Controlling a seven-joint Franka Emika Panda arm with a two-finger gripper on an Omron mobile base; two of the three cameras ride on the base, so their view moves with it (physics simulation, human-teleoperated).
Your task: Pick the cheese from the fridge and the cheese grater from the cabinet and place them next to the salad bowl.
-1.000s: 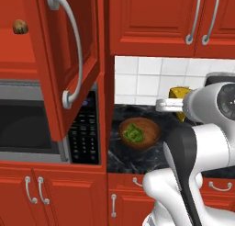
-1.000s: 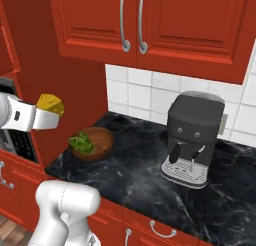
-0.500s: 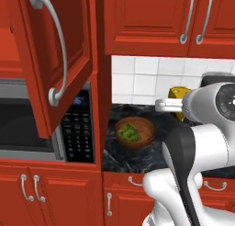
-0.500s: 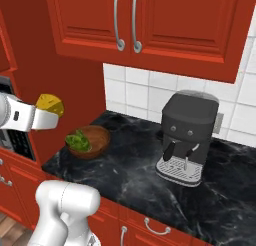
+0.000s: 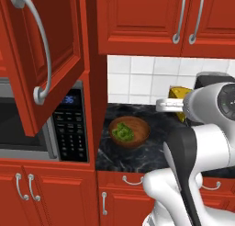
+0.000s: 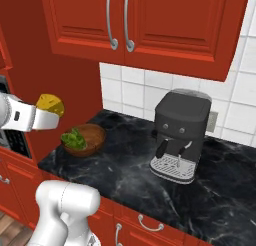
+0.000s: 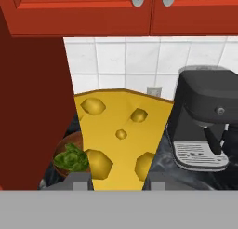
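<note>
My gripper (image 5: 176, 98) is shut on the cheese (image 5: 180, 92), a yellow-orange wedge with holes. It hangs above the black counter, to the right of the salad bowl (image 5: 129, 131). From the right base the cheese (image 6: 50, 104) sits at the end of the gripper (image 6: 52, 111), just above and left of the salad bowl (image 6: 84, 138). In the hand view the cheese (image 7: 123, 135) stands between the gripper (image 7: 118, 179) tips, with the salad bowl (image 7: 69, 156) low on the left. An open red cabinet door (image 5: 41, 50) hangs at the upper left. The cheese grater and fridge are out of view.
A black coffee machine (image 6: 182, 135) stands on the dark marble counter (image 6: 215, 190) to the right of the bowl. A microwave (image 5: 46, 124) sits under the open door. Red upper cabinets (image 6: 145, 20) with silver handles hang above the counter, with white tiles behind.
The whole picture has slid left in both base views, so the base has driven to the right. The arm keeps the cheese in the same place relative to the base.
</note>
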